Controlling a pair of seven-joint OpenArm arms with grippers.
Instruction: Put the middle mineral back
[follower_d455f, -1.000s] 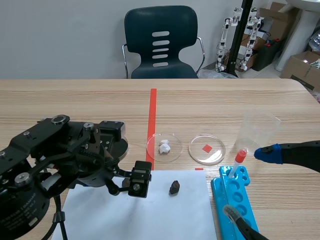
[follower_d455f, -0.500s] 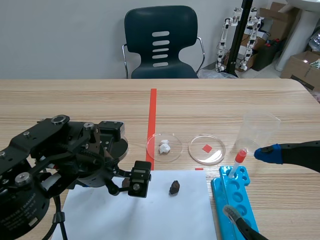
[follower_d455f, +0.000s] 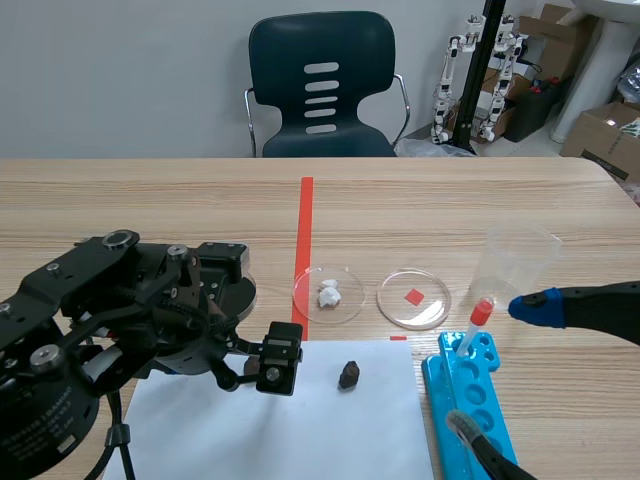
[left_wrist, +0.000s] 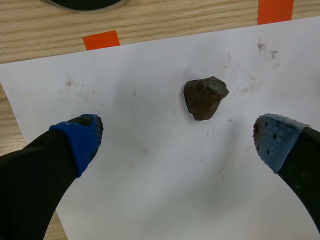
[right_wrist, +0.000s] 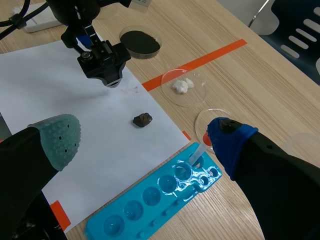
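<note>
Left end effector (left_wrist: 177, 138) hangs released, mineral (left_wrist: 204, 98) just ahead on paper (left_wrist: 150, 190), apparently a dark dish (left_wrist: 82, 3) beyond.

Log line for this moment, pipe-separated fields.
left gripper open, dark rock ahead on paper | right gripper open, near blue tray | nothing gripped

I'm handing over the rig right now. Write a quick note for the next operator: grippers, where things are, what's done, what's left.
Left gripper: open, over the dark mineral, which lies untouched on the white paper.
Right gripper: open, empty, near the blue tray.
White mineral sits in the middle dish; the right dish is empty.
Done: nothing gripped yet.
Left: close on the dark mineral and carry it to its dish; which dish is unclear.
</note>
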